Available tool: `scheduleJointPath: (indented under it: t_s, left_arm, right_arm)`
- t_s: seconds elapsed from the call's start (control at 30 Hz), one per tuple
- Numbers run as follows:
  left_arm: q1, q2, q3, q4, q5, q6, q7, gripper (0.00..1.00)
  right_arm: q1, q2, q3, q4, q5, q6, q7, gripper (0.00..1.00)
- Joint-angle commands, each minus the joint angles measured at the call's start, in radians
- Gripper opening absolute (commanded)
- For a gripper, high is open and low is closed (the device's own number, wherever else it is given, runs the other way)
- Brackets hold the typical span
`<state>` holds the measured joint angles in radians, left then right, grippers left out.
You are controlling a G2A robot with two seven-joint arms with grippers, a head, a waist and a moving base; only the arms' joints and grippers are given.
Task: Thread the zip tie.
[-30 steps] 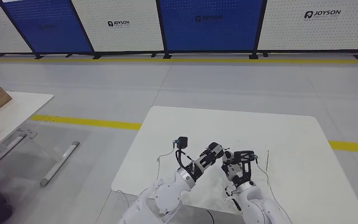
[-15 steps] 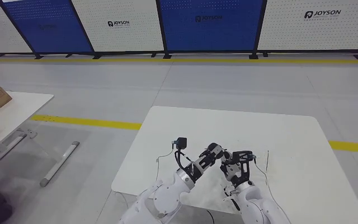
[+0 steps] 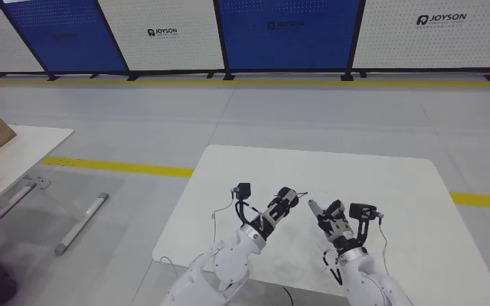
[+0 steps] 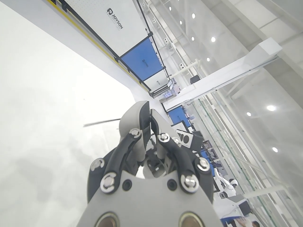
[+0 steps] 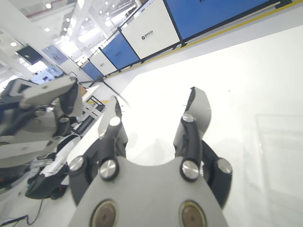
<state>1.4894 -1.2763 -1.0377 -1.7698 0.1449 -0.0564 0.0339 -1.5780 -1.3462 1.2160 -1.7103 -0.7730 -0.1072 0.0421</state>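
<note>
A thin black zip tie (image 4: 101,121) sticks out sideways from my left gripper (image 4: 150,115), which is shut on it above the white table. In the top view the left gripper (image 3: 285,197) is near the table's front middle, with the zip tie (image 3: 300,193) pointing right. My right gripper (image 3: 325,209) hangs a short way to its right, open and empty. In the right wrist view its own fingers are spread wide around nothing. Beyond them the left gripper (image 5: 60,93) holds the zip tie (image 5: 113,92), whose free end reaches one right fingertip (image 5: 115,102).
The white table (image 3: 383,172) is bare beyond and to the right of both grippers. Its front edge runs close beneath the arms. A second table (image 3: 31,145) stands far left across the floor.
The two grippers were close together a second ago. The right one has drawn away to the right and stands open. The left one shifted slightly up and left, keeping the zip tie.
</note>
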Motion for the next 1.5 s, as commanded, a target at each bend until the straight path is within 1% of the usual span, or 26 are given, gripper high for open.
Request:
scheduleJointPath:
  t_s: [0.0,0.1,0.13,0.23,0.33,0.37,0.4,0.77,0.8,0.83,0.9,0.93,1.03,1.1,1.13,1.17,1.47]
  left_arm:
    - [0.003,0.0,-0.005,0.002,-0.001,-0.003,0.008,0.0]
    - [0.006,0.0,-0.014,0.007,-0.014,-0.006,0.01,0.0]
    - [0.007,0.0,-0.017,0.011,-0.023,-0.005,0.007,0.0]
    - [0.004,-0.001,-0.025,0.028,-0.061,0.008,-0.001,0.0]
    - [0.0,-0.002,-0.028,0.041,-0.072,0.003,0.001,0.0]
    - [0.002,-0.003,-0.028,0.042,-0.081,-0.005,0.0,0.0]
    - [0.006,-0.002,-0.025,0.041,-0.088,-0.014,-0.019,0.0]
    - [0.006,-0.002,-0.025,0.041,-0.088,-0.014,-0.019,0.0]
    - [0.003,-0.003,-0.024,0.046,-0.078,-0.008,-0.007,0.0]
    - [0.001,-0.004,-0.021,0.048,-0.066,-0.003,0.009,0.0]
    - [-0.002,-0.007,-0.014,0.046,-0.033,0.004,0.054,0.0]
    - [0.0,-0.009,-0.009,0.046,-0.006,0.009,0.094,0.0]
    - [0.005,-0.014,0.0,0.054,0.008,0.019,0.146,0.0]
    - [0.001,-0.016,0.003,0.07,0.043,0.032,0.177,0.0]
    - [-0.002,-0.017,0.004,0.081,0.073,0.047,0.208,0.0]
    - [-0.004,-0.018,0.007,0.088,0.095,0.059,0.232,0.0]
    - [-0.004,-0.018,0.007,0.088,0.095,0.059,0.232,0.0]
  right_arm:
    - [-0.021,0.004,0.038,-0.02,0.06,-0.028,-0.013,1.0]
    - [-0.061,0.009,0.102,-0.05,0.171,-0.087,-0.032,1.0]
    - [-0.079,0.012,0.128,-0.061,0.228,-0.117,-0.035,1.0]
    - [-0.129,0.018,0.196,-0.076,0.36,-0.187,-0.034,1.0]
    - [-0.167,0.024,0.251,-0.077,0.456,-0.231,-0.015,1.0]
    - [-0.177,0.026,0.267,-0.083,0.493,-0.233,0.006,1.0]
    - [-0.182,0.028,0.275,-0.089,0.509,-0.233,0.023,1.0]
    - [-0.182,0.028,0.275,-0.089,0.509,-0.233,0.023,1.0]
    - [-0.182,0.028,0.273,-0.087,0.51,-0.229,0.025,1.0]
    - [-0.18,0.027,0.271,-0.087,0.522,-0.214,0.026,1.0]
    - [-0.18,0.023,0.268,-0.096,0.604,-0.169,0.011,1.0]
    - [-0.178,0.021,0.28,-0.108,0.664,-0.134,0.0,1.0]
    - [-0.177,0.02,0.32,-0.14,0.75,-0.067,-0.026,1.0]
    - [-0.177,0.02,0.342,-0.154,0.744,-0.029,-0.063,1.0]
    - [-0.176,0.019,0.343,-0.161,0.743,-0.012,-0.074,1.0]
    - [-0.177,0.021,0.343,-0.165,0.712,0.01,-0.063,1.0]
    - [-0.177,0.021,0.343,-0.165,0.712,0.01,-0.063,1.0]
